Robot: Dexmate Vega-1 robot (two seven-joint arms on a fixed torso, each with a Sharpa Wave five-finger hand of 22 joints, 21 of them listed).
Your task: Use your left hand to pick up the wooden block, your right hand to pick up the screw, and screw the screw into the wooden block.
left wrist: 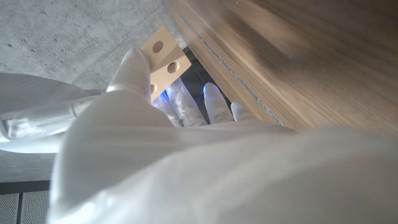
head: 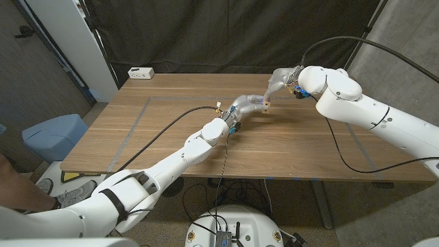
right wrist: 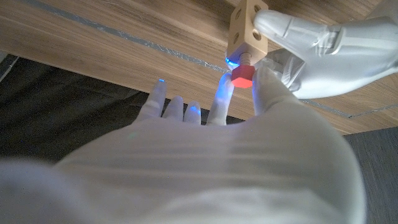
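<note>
Above the surface (head: 171,130), toward its far edge, the left robot hand (head: 245,106) grips the wooden block (right wrist: 246,30) while the right robot hand (right wrist: 205,155) pinches the red-headed screw (right wrist: 242,73) at its hole. Both look light and rigid; the small screw head seems prone to slipping.

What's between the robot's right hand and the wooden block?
A red screw: the right hand holds it against the block, which the left hand grips. The right wrist view shows it.
</note>
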